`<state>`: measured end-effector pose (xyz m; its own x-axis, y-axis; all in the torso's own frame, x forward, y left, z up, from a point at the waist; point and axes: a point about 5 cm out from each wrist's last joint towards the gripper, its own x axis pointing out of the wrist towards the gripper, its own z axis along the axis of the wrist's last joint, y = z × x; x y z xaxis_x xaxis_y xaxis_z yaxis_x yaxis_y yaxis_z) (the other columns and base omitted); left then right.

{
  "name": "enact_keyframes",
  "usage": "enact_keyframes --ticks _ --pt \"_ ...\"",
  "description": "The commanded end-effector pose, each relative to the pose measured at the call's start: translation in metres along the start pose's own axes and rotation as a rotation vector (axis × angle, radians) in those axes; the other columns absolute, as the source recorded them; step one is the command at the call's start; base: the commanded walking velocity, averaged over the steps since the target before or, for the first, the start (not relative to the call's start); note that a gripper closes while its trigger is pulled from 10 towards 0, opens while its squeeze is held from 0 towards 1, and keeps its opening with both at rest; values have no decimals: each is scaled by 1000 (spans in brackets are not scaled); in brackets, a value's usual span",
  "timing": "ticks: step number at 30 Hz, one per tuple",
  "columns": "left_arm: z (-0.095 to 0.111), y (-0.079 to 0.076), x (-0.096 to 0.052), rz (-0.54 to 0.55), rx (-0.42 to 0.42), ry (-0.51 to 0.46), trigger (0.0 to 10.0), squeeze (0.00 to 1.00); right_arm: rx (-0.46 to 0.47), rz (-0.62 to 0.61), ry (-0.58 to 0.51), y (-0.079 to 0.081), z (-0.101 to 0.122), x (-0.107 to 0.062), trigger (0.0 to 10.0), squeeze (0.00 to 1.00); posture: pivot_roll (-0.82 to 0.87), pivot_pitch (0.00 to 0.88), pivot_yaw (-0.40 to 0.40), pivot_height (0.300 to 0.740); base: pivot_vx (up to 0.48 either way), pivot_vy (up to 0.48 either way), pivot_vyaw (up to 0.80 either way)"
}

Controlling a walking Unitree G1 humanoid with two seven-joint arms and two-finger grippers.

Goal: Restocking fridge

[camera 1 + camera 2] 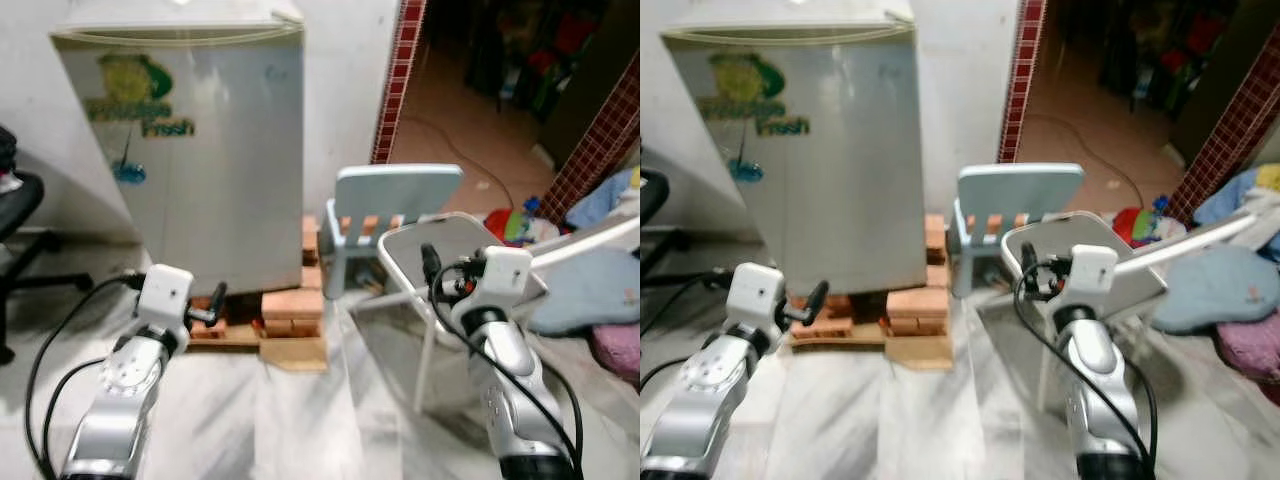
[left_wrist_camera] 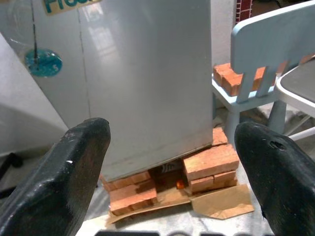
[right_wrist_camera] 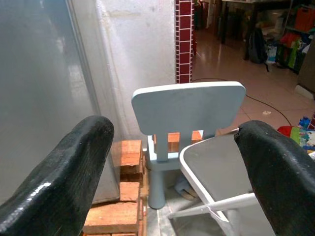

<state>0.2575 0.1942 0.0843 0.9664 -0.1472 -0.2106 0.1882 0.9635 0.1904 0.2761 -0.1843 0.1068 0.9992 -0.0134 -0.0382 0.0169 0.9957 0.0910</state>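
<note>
A small white fridge (image 1: pixel 195 150) with a green sticker stands ahead with its door closed, raised on red bricks (image 1: pixel 290 310) and cardboard. My left gripper (image 1: pixel 212 303) is held low in front of the fridge's bottom edge, open and empty; its fingers (image 2: pixel 74 172) frame the door in the left wrist view. My right gripper (image 1: pixel 430 265) hovers over a grey folding chair (image 1: pixel 440 250) to the right of the fridge, also open and empty, with its fingers (image 3: pixel 64 182) spread wide.
A light blue child's chair (image 1: pixel 390 200) holding bricks stands between the fridge and the folding chair. A black office chair (image 1: pixel 15 210) is at the far left. Clothes and cushions (image 1: pixel 590 290) lie at the right. A doorway (image 1: pixel 480 70) opens behind.
</note>
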Motion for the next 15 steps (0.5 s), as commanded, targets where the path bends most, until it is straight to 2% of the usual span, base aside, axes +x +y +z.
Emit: enact_keyframes --ticks 1,9,13,15 --pt "6 -9 4 -29 8 -23 10000 0 -11 -33 3 -10 0 0 10000 0 56 0 -5 740 0 476 0" --pt "12 -1 4 -9 11 -65 10000 0 -49 -52 -18 -14 4 0 10000 0 48 0 0 740 0 477 0" --pt "14 2 4 2 5 -75 10000 0 -58 -59 -31 -19 8 -1 10000 0 42 0 5 740 0 480 -736" --pt "14 3 5 -2 9 -79 10000 0 -64 -66 -27 -22 6 -1 10000 0 43 0 5 740 0 480 -269"
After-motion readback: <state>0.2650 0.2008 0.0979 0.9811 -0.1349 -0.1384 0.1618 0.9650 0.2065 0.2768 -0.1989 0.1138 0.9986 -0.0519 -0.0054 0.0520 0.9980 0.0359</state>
